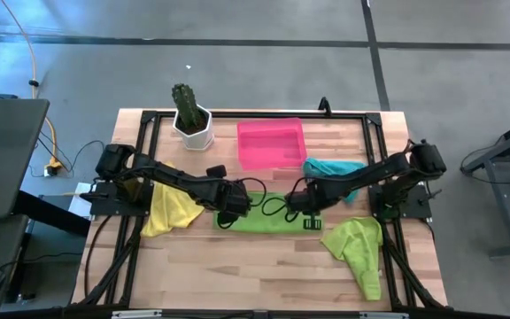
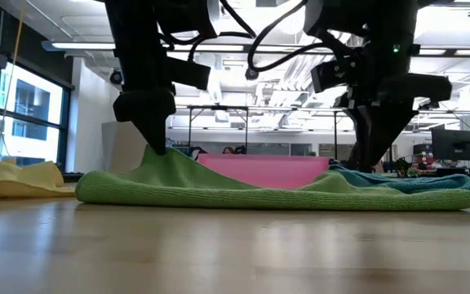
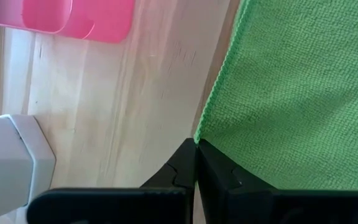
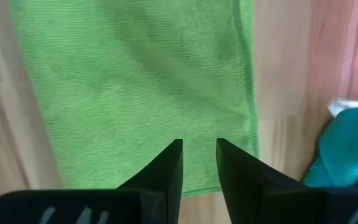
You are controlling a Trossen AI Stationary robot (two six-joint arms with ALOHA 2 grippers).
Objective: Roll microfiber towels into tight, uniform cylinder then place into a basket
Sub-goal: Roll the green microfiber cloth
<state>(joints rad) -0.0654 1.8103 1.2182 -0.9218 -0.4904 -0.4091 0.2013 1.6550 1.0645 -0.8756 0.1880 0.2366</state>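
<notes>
Centrally on the table [image 1: 237, 266] lies a lime green towel [image 1: 268, 221], spread flat just in front of the pink basket [image 1: 271, 142]; bare wood separates towel and basket. The left gripper [image 3: 196, 163] is clenched on this towel's left edge, its fingers pressed together with the hem pinched at their tips, and in the low view the cloth rises to a small peak there. The right gripper [image 4: 199, 163] stands over the towel's right end with its fingers slightly parted and nothing between them, the green cloth visible through the gap.

Beyond the towel's left edge lies the yellow towel [image 1: 171, 208], crumpled and partly under the left arm. A teal towel [image 1: 333, 167] is bunched just beside the basket's right front corner, near the green towel's right end. The second lime green towel [image 1: 361, 252] lies rumpled to the front right, apart from the flat one. A white pot with a cactus [image 1: 191, 120] stands left of the basket. Open wood stretches in front of the flat towel.
</notes>
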